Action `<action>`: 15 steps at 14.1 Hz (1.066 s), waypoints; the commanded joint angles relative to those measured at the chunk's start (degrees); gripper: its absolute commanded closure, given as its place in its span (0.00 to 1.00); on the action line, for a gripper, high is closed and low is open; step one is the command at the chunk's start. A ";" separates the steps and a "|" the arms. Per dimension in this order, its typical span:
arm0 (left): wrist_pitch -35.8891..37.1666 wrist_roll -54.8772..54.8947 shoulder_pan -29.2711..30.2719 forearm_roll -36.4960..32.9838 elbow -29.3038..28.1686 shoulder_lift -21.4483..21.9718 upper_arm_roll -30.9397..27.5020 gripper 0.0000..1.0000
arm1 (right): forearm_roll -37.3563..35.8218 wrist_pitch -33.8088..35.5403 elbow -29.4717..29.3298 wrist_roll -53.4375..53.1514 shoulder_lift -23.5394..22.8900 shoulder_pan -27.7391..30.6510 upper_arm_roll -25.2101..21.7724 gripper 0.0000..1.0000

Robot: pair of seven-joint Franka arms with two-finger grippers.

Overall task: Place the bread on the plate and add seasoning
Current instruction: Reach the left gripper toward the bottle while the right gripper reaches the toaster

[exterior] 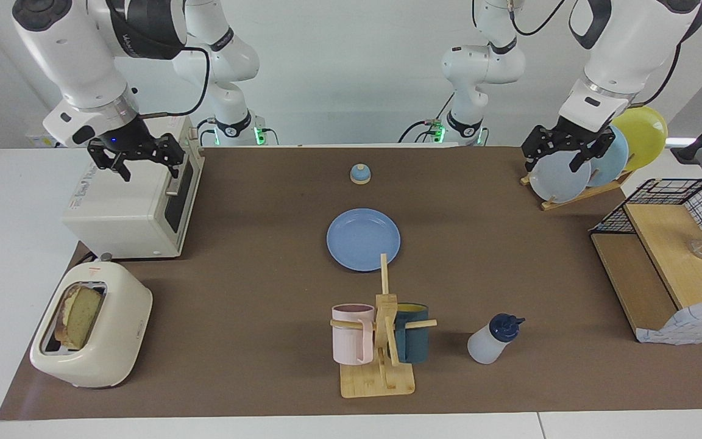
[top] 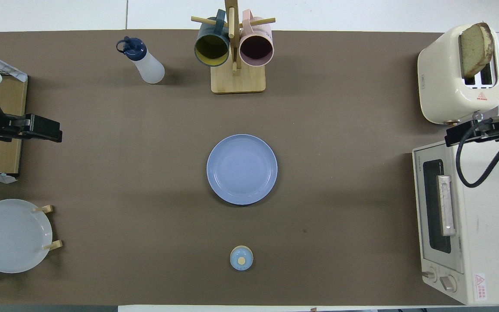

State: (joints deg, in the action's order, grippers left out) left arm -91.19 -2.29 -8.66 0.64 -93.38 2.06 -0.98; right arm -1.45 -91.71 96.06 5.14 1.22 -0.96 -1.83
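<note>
The bread (exterior: 81,317) stands in a slot of the cream toaster (exterior: 120,332) at the right arm's end of the table; it also shows in the overhead view (top: 474,48). The periwinkle-blue plate (exterior: 363,239) lies bare at the table's middle (top: 241,169). The seasoning bottle (exterior: 492,340), white with a navy cap, stands beside the mug rack, farther from the robots than the plate (top: 144,63). My right gripper (exterior: 150,174) (top: 466,132) is open and empty, up over the toaster oven. My left gripper (exterior: 551,164) is open and empty up near the wire shelf.
A white toaster oven (exterior: 131,210) stands nearer to the robots than the toaster. A wooden rack (exterior: 381,372) holds a pink and a teal mug. A small blue bell (exterior: 360,174) sits nearer to the robots than the plate. Pale and yellow plates (exterior: 561,178) and a wire shelf (exterior: 668,244) stand at the left arm's end.
</note>
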 commanded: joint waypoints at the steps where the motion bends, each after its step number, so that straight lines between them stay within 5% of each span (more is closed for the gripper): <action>1: -1.10 -0.61 -0.39 -0.02 -1.54 1.28 -0.08 0.00 | 0.84 0.13 -0.08 1.36 0.28 0.08 -0.19 0.00; 9: -2.24 -0.61 -1.62 -0.02 -2.06 1.37 -0.08 0.00 | 1.01 -18.39 1.67 0.83 -0.60 2.62 -0.28 0.00; 11: -3.90 -0.61 -1.62 0.06 -3.29 1.89 -0.08 0.00 | 1.01 -29.16 5.52 1.09 -0.51 3.86 -0.36 0.00; 15: -25.05 -0.61 -2.06 0.06 -17.76 6.64 0.01 0.00 | 1.01 -54.41 9.50 1.98 -7.69 7.20 -0.28 0.00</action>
State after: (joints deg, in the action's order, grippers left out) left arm -107.35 -2.30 -9.97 0.64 -101.65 4.08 -0.78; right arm -1.45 -137.68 104.82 5.24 -2.33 4.77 -2.35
